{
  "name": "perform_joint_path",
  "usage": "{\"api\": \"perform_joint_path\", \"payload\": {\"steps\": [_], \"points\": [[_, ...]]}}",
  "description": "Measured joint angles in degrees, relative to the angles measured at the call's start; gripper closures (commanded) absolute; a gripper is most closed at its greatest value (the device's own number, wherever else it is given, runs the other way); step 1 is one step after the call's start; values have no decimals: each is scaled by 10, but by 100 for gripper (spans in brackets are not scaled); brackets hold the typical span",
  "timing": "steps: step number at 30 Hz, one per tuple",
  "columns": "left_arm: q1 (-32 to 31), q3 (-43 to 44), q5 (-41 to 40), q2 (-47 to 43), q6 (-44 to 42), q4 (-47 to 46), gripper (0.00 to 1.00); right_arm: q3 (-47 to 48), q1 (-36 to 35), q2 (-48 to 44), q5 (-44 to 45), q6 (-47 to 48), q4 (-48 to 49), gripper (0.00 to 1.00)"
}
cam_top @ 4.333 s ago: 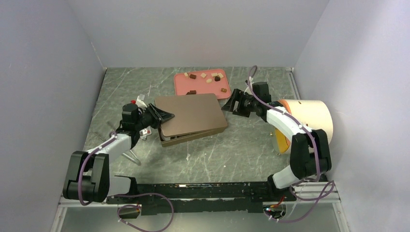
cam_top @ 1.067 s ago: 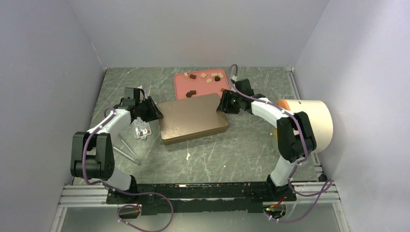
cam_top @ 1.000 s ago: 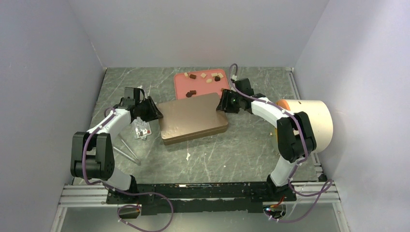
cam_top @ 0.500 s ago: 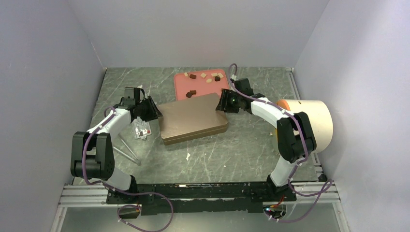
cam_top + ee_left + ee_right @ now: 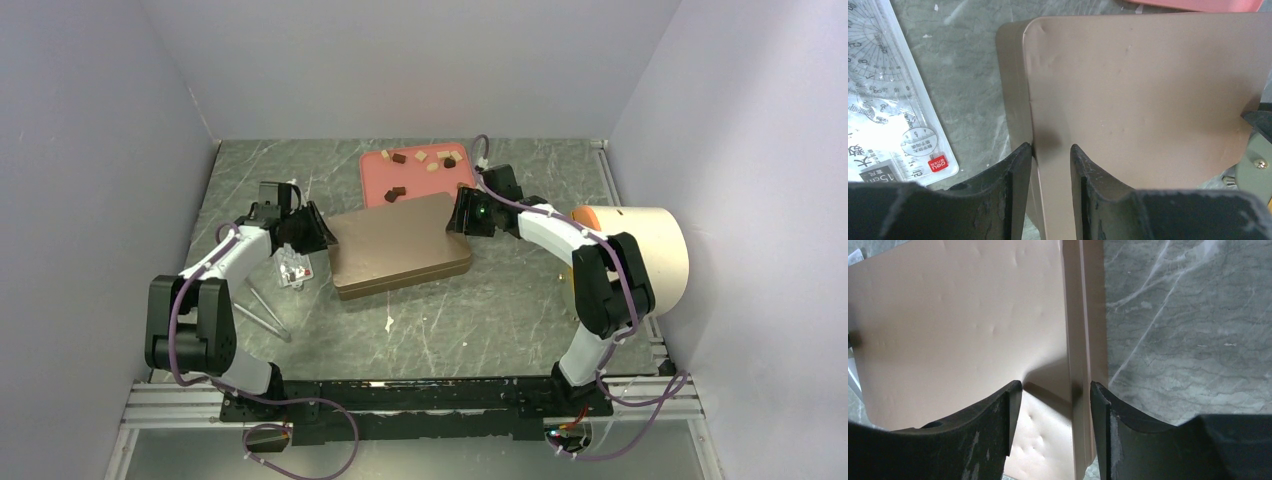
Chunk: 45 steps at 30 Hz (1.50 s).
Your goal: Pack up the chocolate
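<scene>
Counter [image 5: 500, 300]: marbled green, carrying everything.
Box [image 5: 395, 245]: brown, lid on, lying between the arms so each can reach one end.
Tray [image 5: 372, 178]: pink, just behind the box.
Left claw [image 5: 1048, 150]: released, fingers parted astride the lid's left rim, probably to steady it.
Right claw [image 5: 1053, 390]: released, fingers spread across the opposite rim.
Chocolate [image 5: 440, 158]: loose pieces scattered on the tray, outside the shut box.

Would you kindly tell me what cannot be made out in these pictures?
- Inside of the flat bronze metal box: every view, its lid covers it.
- Small brown and cream chocolate chunks on the flat pink tray: top view, too small to count surely.
- Clear plastic ruler: left wrist view, cut by the left edge.
</scene>
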<state>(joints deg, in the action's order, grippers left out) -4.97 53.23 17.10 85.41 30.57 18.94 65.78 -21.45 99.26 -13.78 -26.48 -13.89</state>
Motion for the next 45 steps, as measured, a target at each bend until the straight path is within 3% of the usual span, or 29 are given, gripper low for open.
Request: {"api": "perform_joint_path", "payload": {"steps": [14, 22, 37, 45], "points": [[-22, -33, 0, -43, 1, 9, 66, -42, -1, -34, 20, 9, 3, 51], [-28, -37, 0, -50, 1, 26, 61, -43, -1, -35, 28, 11, 4, 50], [-58, 21, 25, -73, 1, 31, 65, -76, -3, -54, 34, 17, 40, 55], [-88, -62, 29, -73, 22, 2, 65, -121, -4, -78, 46, 15, 67, 55]]}}
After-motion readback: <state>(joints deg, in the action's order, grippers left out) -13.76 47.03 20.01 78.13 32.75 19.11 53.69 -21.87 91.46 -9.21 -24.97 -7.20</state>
